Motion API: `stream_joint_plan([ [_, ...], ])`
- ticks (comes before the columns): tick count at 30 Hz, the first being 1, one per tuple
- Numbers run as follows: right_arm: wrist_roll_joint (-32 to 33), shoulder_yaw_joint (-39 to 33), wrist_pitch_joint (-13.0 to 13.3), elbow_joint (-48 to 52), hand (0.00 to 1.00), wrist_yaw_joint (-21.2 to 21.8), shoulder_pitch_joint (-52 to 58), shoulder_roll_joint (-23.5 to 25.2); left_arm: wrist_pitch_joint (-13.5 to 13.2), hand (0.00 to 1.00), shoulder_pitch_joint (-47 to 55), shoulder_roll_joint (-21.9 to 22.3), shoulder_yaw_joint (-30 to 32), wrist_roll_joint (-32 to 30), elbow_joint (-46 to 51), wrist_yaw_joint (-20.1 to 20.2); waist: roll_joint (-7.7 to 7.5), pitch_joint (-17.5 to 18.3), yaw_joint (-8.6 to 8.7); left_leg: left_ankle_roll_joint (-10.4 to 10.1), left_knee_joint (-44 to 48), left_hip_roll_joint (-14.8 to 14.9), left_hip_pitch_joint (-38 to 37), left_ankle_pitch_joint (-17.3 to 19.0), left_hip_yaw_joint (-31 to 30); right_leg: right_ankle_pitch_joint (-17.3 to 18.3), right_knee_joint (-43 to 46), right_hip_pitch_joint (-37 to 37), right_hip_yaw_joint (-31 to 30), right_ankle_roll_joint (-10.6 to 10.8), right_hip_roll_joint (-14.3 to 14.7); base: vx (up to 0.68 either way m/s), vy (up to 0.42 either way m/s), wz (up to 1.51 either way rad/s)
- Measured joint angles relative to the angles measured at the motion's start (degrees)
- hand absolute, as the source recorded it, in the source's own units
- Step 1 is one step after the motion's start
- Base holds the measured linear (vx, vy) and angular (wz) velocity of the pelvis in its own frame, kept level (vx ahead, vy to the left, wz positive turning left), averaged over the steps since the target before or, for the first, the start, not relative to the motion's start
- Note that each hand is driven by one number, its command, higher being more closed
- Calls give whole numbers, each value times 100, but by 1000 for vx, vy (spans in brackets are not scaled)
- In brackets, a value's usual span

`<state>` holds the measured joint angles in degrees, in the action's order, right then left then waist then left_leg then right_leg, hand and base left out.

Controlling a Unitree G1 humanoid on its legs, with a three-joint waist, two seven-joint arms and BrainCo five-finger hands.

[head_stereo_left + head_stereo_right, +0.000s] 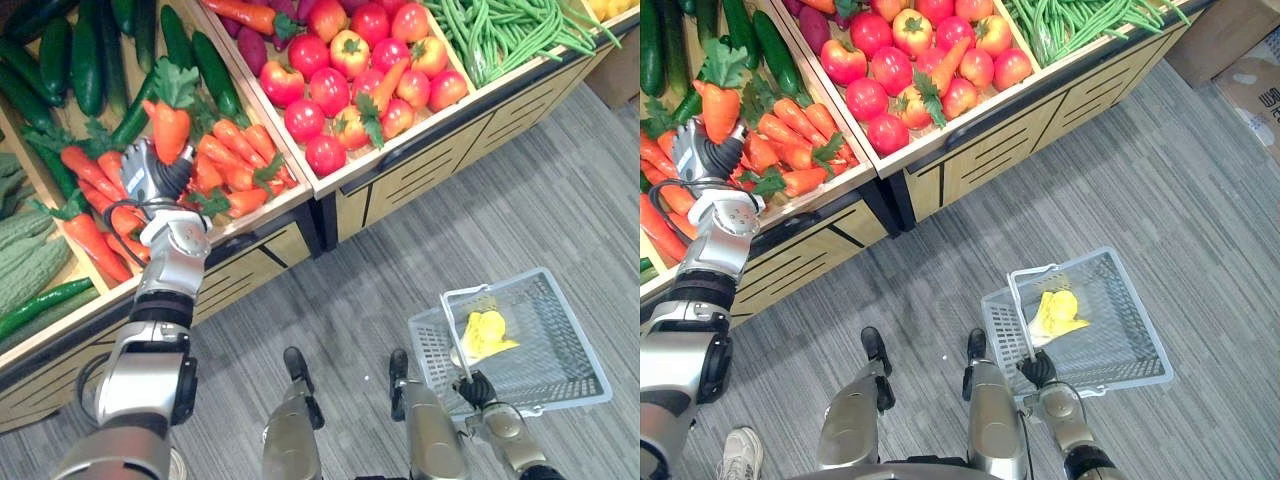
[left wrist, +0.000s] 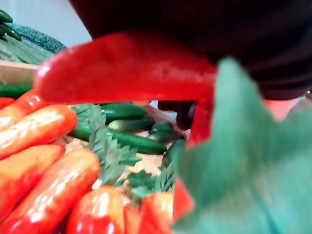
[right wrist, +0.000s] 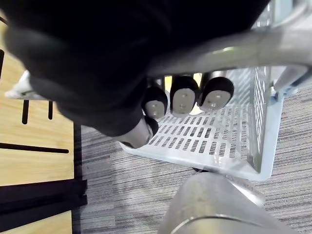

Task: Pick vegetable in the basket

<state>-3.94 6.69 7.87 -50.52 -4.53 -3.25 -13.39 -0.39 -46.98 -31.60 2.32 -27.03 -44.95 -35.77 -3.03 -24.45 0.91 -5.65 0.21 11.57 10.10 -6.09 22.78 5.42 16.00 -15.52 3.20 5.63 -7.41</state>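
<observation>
Above wooden bins (image 1: 430, 165) my left hand (image 1: 150, 172) grips a carrot (image 1: 170, 130); my right hand (image 1: 480, 392) clasps the handle (image 1: 456, 335) of the basket (image 1: 575, 335)

carrot (image 2: 126, 68) blurred up close, green beans (image 1: 500, 30) cut by top edge

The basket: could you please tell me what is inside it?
A yellow item lies inside the basket; the rest of its mesh floor looks bare. Anything beneath the yellow item is covered.
</observation>
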Motion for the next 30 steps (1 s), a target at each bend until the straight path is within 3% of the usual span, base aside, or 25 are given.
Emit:
stream_joint_plan([
  [6, -54, -239, -2, -193, 100, -25, 168, 45, -31, 100, 256, -1, 30, -4, 271, -9, 17, 362, -11, -3, -35, -13, -195, 1, 4, -4, -157, 266, 34, 6, 13, 51, 4, 1],
  [11, -296, -410, -2, -221, 100, -84, 389, 59, -292, 100, 616, -19, -96, -31, 670, -2, 73, 710, -15, -25, -139, -55, -349, -16, -5, -20, -249, 416, 48, 31, 23, 8, 3, 0],
  [20, -986, -628, 49, -223, 100, -101, 123, -315, -957, 100, 747, -523, -1352, -152, 1539, 257, 139, 1002, -30, 34, -567, -143, -570, -262, 118, -458, -846, 622, -124, 84, 115, -3, 13, -10],
  [30, -1623, -502, 444, 337, 100, 522, -614, -956, -1547, 100, 744, -766, -2588, -301, 2039, 724, 106, 1248, 59, 7, -609, -58, -926, -235, 826, -906, -1424, 779, -744, 156, 258, -22, 2, -35],
])
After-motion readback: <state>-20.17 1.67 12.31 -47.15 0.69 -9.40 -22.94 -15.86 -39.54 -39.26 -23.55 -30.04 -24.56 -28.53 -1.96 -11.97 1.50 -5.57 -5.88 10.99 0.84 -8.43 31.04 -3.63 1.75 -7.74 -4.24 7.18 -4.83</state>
